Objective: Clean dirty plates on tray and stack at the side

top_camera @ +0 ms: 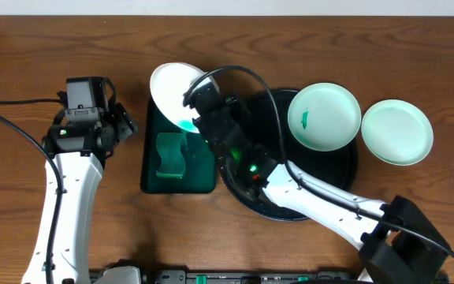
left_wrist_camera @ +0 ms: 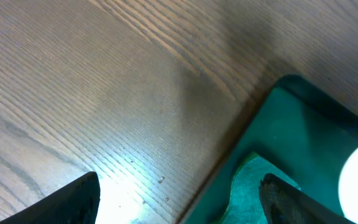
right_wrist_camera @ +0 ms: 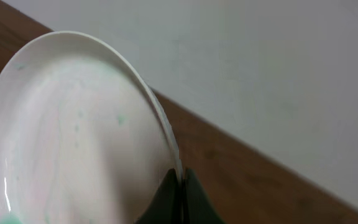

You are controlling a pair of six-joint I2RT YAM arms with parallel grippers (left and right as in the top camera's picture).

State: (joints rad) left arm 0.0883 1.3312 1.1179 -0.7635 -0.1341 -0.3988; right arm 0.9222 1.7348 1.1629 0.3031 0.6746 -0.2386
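Note:
My right gripper (top_camera: 198, 96) is shut on the rim of a white plate (top_camera: 173, 88), holding it tilted over the far end of the green tray; a green smear shows at the plate's lower edge. In the right wrist view the fingertips (right_wrist_camera: 180, 186) pinch that plate (right_wrist_camera: 79, 137) by its rim. A pale-mint plate (top_camera: 324, 117) with a small green smear lies on the black tray (top_camera: 336, 164). Another plate (top_camera: 396, 132) rests on the table just right of the tray. My left gripper (top_camera: 128, 122) stands open beside the green tray, with nothing between its fingers (left_wrist_camera: 73, 202).
A rectangular dark green tray (top_camera: 199, 170) with a green sponge (top_camera: 170, 154) lies left of the black tray. The left wrist view shows the green tray's corner (left_wrist_camera: 303, 130), the sponge (left_wrist_camera: 250, 186) and bare wood. My right arm crosses the black tray.

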